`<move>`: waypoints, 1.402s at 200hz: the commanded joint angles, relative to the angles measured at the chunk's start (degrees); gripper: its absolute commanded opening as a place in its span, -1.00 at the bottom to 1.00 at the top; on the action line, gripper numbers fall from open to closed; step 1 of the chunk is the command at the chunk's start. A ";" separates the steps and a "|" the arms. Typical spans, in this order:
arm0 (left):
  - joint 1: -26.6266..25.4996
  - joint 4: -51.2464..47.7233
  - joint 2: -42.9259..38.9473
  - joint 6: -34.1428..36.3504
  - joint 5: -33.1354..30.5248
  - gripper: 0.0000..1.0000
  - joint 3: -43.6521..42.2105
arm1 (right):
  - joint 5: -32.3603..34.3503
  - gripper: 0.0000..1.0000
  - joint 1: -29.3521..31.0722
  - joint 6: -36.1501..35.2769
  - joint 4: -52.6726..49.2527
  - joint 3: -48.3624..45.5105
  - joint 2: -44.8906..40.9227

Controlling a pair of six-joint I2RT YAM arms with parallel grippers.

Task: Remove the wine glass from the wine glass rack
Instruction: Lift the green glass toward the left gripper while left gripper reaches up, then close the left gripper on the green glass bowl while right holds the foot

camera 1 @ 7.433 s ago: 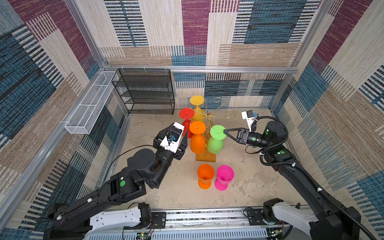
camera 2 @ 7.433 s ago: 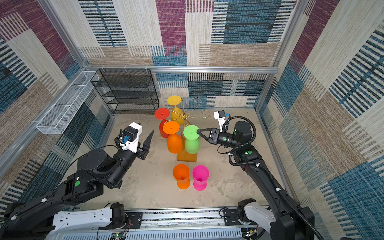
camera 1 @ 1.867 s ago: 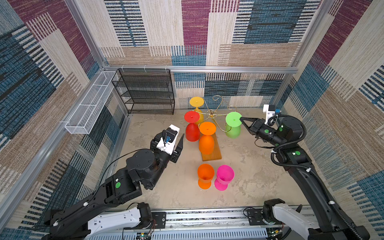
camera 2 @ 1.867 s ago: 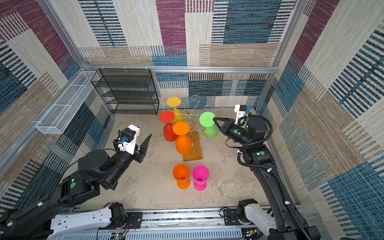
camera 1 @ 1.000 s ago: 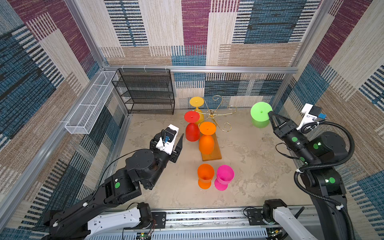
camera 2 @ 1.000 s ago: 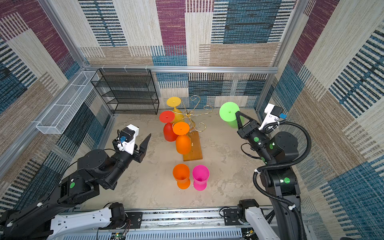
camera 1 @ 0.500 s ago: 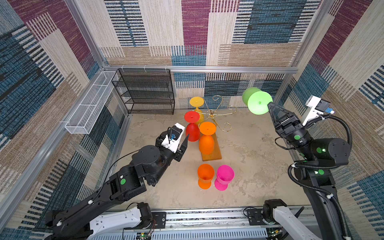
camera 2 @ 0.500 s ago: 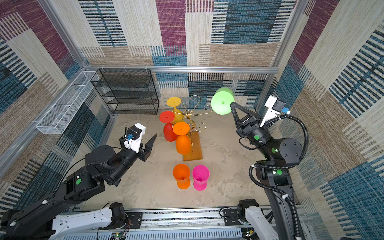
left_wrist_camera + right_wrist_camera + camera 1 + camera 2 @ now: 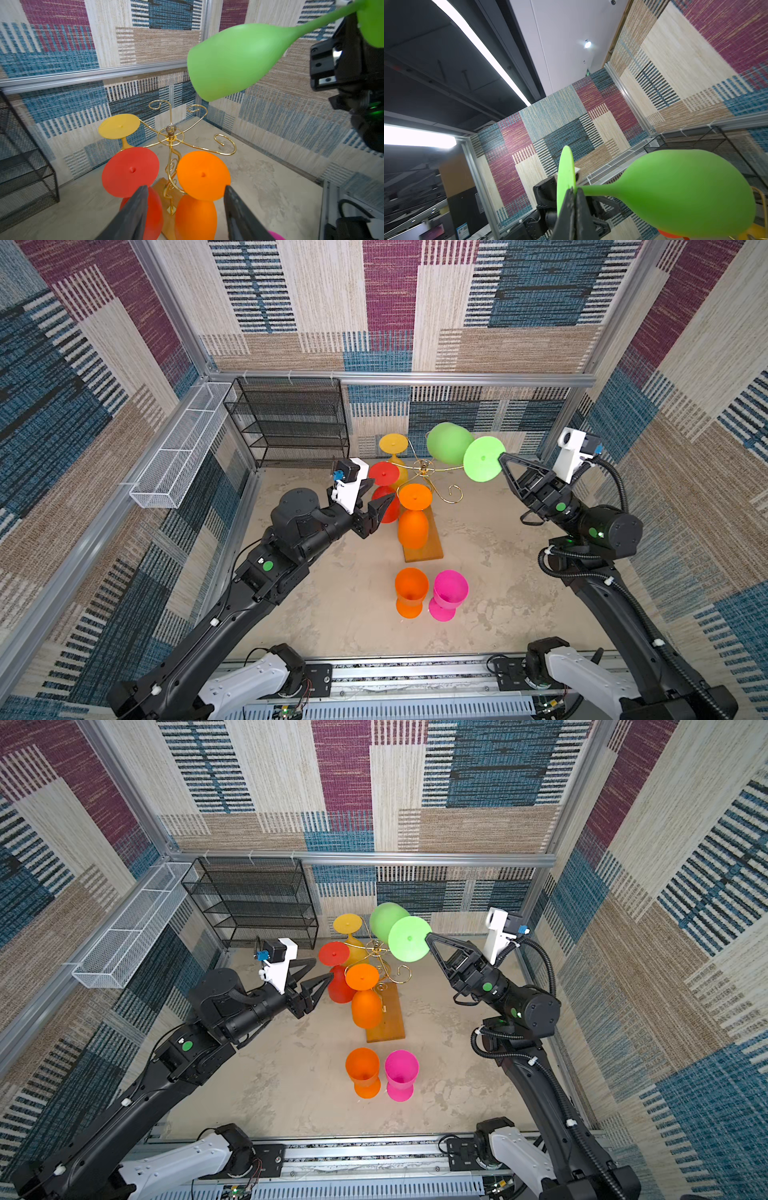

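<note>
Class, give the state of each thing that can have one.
green wine glass, off the wine glass rack, held sideways
right gripper, shut on green wine glass
left gripper, open
red glass, hanging inverted
yellow glass, hanging inverted
hanging orange glass, inverted
standing orange glass, upright
pink glass, upright

Edges of the left wrist view crop the green wine glass (image 9: 239,60) and pink glass (image 9: 276,236).

green wine glass (image 9: 446,443): sideways, aloft, clear of rack | wine glass rack (image 9: 435,540): gold wire, brown base, upright beneath
</note>
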 commanded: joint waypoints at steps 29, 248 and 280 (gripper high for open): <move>6.69 19.35 1.56 -10.00 24.57 0.24 -5.26 | -0.65 -1.00 2.51 16.55 24.34 -1.99 7.11; 13.30 63.04 15.95 -34.80 47.45 0.22 -9.39 | 1.33 -1.00 6.60 25.83 33.64 -2.93 14.93; 13.34 65.84 15.66 -37.20 48.11 -0.09 -9.72 | 1.56 -1.00 6.64 26.00 33.70 -3.43 15.30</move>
